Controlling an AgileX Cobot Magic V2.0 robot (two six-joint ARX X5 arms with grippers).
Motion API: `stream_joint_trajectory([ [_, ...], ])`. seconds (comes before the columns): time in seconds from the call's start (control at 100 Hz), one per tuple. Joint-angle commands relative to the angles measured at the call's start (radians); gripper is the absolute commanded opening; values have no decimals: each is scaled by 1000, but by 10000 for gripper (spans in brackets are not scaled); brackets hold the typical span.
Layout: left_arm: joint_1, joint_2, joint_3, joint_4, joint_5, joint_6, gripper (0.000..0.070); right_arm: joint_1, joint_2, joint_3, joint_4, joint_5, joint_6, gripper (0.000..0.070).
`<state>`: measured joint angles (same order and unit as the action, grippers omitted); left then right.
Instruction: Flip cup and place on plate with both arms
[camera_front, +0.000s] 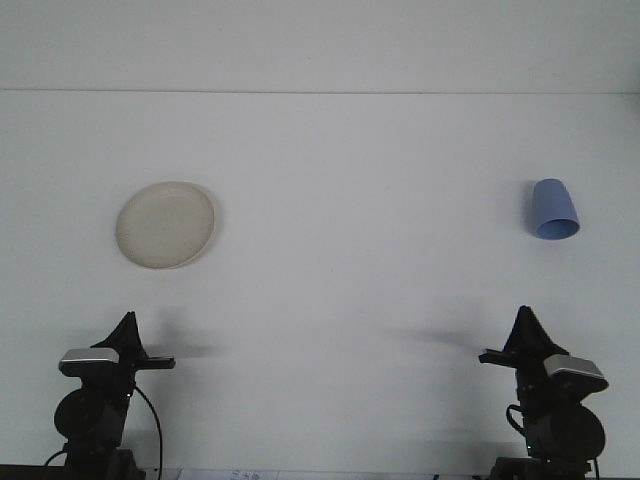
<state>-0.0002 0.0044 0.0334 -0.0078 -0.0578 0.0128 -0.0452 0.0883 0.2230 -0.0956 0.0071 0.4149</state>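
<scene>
Near edge, left: left gripper (128, 322) parked low over the table (340, 300), pointing away toward the far side. Fingers read as a single dark wedge from behind; whether apart or together, cannot tell. Nothing held.

Near edge, right: right gripper (526, 318) higher than the left, angled a little toward the right side. Same dark wedge shape; finger state cannot be told. Nothing held either.

Bare white table between the two arms.

Mid-table, left: plate (166, 224), pale and round, lying flat. Nothing on it. Well apart from left gripper, roughly straight ahead of it.

Mid-table, far right: cup (554, 209), blue, apparently upside down or tipped, wider rim toward the near side, narrower base toward the far side. Exact pose hard to fix from this view. Well apart from right gripper, ahead of it and slightly right. Well apart from plate, nearly the whole table width between.

Far: plain wall beyond the table edge.

Progress, as a judgement: task at its very start. Cup ungrasped, unflipped, not on plate. Left to do: reach and grasp cup with right arm, turn it upright, likely hand across to left arm, set on plate.
</scene>
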Motion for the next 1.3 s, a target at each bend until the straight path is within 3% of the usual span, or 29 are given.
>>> stream_joint_trajectory([
  [0.0, 1, -1, -19, 10, -5, 1, 15, 0, 74, 92, -8, 40, -85, 379],
  [0.05, 1, -1, -19, 10, -5, 1, 15, 0, 148, 159, -29, 58, -151, 453],
  [0.22, 1, -1, -19, 10, -5, 1, 15, -3, 435, 363, -123, 137, -342, 474],
  [0.33, 1, -1, -19, 10, -5, 1, 15, -31, 629, 457, -137, 185, -399, 499],
  [0.43, 1, -1, -19, 10, -5, 1, 15, -95, 790, 513, -118, 185, -423, 498],
  [0.64, 1, -1, -19, 10, -5, 1, 15, -265, 1052, 527, -9, 91, -425, 496],
  [0.94, 1, -1, -19, 10, -5, 1, 15, -424, 1326, 527, 298, -114, -517, 494],
  [1.12, 1, -1, -19, 10, -5, 1, 15, -460, 1484, 539, 499, -192, -517, 485],
  [1.29, 1, -1, -19, 10, -5, 1, 15, -473, 1627, 602, 604, -222, -517, 462],
])
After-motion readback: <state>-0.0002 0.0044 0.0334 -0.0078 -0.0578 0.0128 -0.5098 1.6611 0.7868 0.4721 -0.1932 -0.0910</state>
